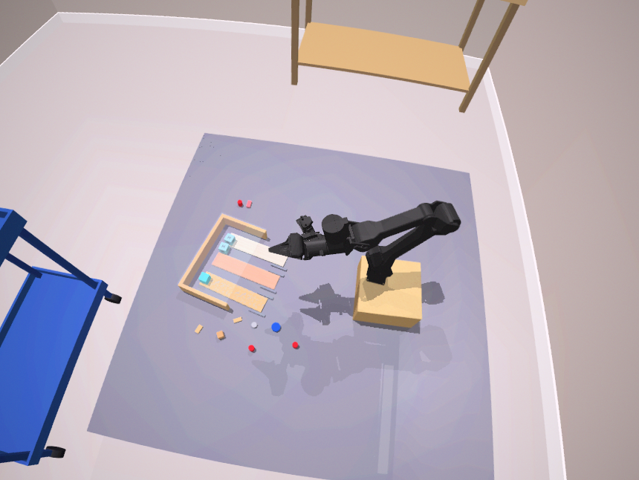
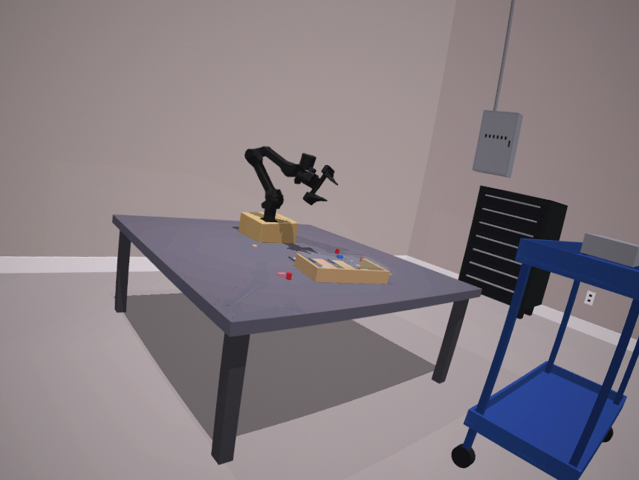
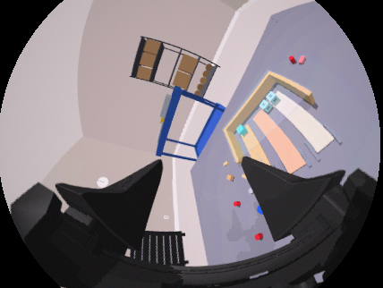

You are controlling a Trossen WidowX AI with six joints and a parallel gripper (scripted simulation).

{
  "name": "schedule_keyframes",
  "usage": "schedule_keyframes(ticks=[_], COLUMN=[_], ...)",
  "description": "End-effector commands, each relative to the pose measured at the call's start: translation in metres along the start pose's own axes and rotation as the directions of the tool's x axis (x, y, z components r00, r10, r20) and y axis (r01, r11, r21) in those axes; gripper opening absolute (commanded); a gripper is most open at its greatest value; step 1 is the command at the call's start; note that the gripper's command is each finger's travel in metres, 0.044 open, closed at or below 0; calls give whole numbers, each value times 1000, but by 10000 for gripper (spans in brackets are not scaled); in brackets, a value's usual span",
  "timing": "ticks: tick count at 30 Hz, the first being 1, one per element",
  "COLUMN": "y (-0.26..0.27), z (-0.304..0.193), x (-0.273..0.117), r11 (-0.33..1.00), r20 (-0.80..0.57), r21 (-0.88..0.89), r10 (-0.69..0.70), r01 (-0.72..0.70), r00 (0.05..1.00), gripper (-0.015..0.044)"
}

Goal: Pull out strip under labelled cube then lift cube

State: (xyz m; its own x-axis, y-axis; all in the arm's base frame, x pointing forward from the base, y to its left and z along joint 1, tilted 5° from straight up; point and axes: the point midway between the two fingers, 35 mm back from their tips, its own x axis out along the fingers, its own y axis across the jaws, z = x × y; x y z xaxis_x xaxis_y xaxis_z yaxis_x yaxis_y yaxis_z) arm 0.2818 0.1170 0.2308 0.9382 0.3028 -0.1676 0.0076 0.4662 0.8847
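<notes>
A white strip (image 1: 258,250) (image 3: 304,121), a pink strip (image 1: 245,271) (image 3: 279,143) and a yellow strip (image 1: 247,296) (image 3: 255,148) lie side by side in a three-sided wooden frame (image 1: 201,253) (image 2: 351,276) (image 3: 251,105). A pale blue cube with dark marks (image 1: 229,238) (image 3: 271,97) is at the white strip's far end. A second marked pale cube (image 1: 224,247) (image 3: 266,105) stands close beside it; what is under it is unclear. A brighter cyan cube (image 1: 205,278) (image 3: 242,130) is at the yellow strip's far end; no mark shows on it. My gripper (image 1: 270,250) (image 2: 332,192) (image 3: 202,162) is open and empty, high above the table, fingers one above the other.
Thin grey rails flank the strips. Near the frame's walled side by the yellow strip lie a blue disc (image 1: 276,327), a red cylinder (image 1: 251,348), an orange block (image 1: 220,334) and small pieces. Another red cylinder (image 1: 239,203) (image 2: 288,276) and a pink block (image 1: 249,203) lie beyond the frame's opposite side.
</notes>
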Motion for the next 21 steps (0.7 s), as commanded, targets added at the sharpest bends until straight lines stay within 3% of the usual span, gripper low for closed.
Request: schedule_keyframes(ticks=[1, 7, 21], y=[-74, -97, -97], z=[7, 10, 10], x=[12, 11, 11], r11=[639, 401, 400], r20=[-28, -34, -34], r21=[-747, -906, -906], r10=[-305, -392, -393], r01=[183, 137, 137], r00=[952, 919, 919], gripper=[400, 400, 400])
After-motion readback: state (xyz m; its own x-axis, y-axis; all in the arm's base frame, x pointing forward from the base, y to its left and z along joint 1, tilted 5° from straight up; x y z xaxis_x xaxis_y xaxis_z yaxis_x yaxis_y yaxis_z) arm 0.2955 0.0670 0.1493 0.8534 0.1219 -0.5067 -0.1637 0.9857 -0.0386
